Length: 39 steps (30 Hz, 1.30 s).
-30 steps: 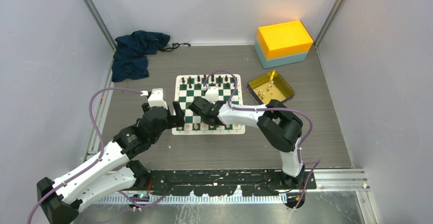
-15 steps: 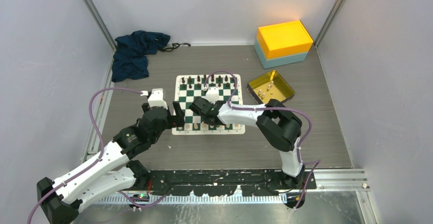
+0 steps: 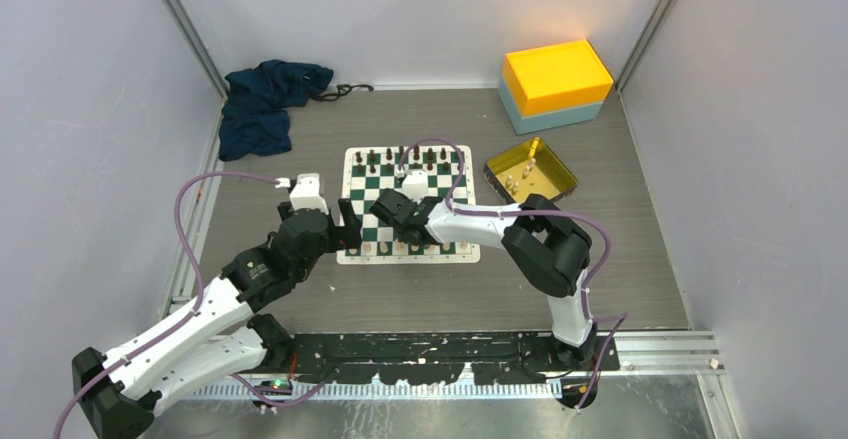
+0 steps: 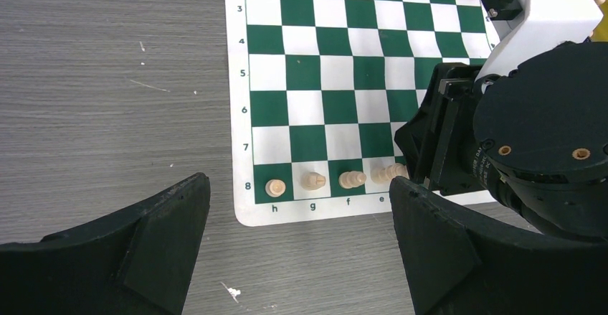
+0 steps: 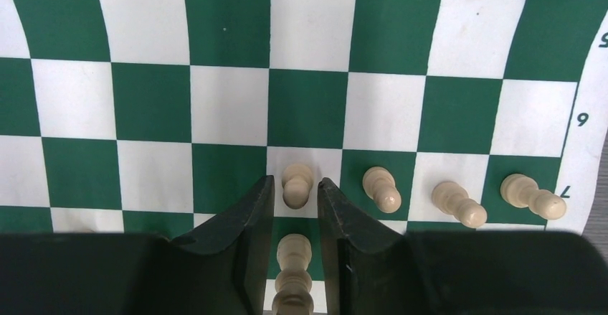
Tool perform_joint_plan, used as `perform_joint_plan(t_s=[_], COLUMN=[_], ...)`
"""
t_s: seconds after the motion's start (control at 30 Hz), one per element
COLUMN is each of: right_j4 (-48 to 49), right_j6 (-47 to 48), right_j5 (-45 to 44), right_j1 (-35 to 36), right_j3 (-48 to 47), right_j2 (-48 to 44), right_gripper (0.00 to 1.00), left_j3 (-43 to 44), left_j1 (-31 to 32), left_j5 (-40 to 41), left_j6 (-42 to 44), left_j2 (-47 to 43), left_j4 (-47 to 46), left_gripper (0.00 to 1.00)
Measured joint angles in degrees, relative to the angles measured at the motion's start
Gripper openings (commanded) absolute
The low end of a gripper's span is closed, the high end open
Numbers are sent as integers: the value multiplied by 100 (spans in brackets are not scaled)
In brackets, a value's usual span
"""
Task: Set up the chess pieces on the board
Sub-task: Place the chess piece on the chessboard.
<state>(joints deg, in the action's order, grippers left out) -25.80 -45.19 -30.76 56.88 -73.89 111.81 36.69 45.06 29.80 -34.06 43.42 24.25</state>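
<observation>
Right pincer [image 5: 295,181] slack around a cream pawn [image 5: 297,186], second piece [image 5: 292,272] cut off; left pincer [image 4: 301,186] agape.

Bench [image 3: 450,294]: grey wood grain.
Centre: green-and-white board [image 3: 385,181], lying flat.
Right: gold tray [image 3: 560,174].
Far right: teal box [image 3: 560,115].
Far left: crumpled blue cloth [image 3: 265,104].

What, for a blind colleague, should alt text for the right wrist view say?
The right gripper straddles a cream pawn on a green-and-white chessboard, a second cream piece deeper between the fingers. Three more pawns line the same row.
</observation>
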Motion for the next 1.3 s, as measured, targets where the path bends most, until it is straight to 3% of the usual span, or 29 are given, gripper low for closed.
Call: perform_joint_plan(t_s=[0.8, 1.3], right_j4=[-238, -319], right_j6=[173, 459], right_j5=[-74, -269], right_j1=[0, -4], right_j3=[-236, -385], right_j2=[-37, -691], right_gripper=[36, 36], left_j3=[0, 0], left_j1=[0, 0], left_j5=[2, 20], left_j6=[2, -4], left_j2=[0, 79], left_j4=[2, 0], left_gripper=[95, 96])
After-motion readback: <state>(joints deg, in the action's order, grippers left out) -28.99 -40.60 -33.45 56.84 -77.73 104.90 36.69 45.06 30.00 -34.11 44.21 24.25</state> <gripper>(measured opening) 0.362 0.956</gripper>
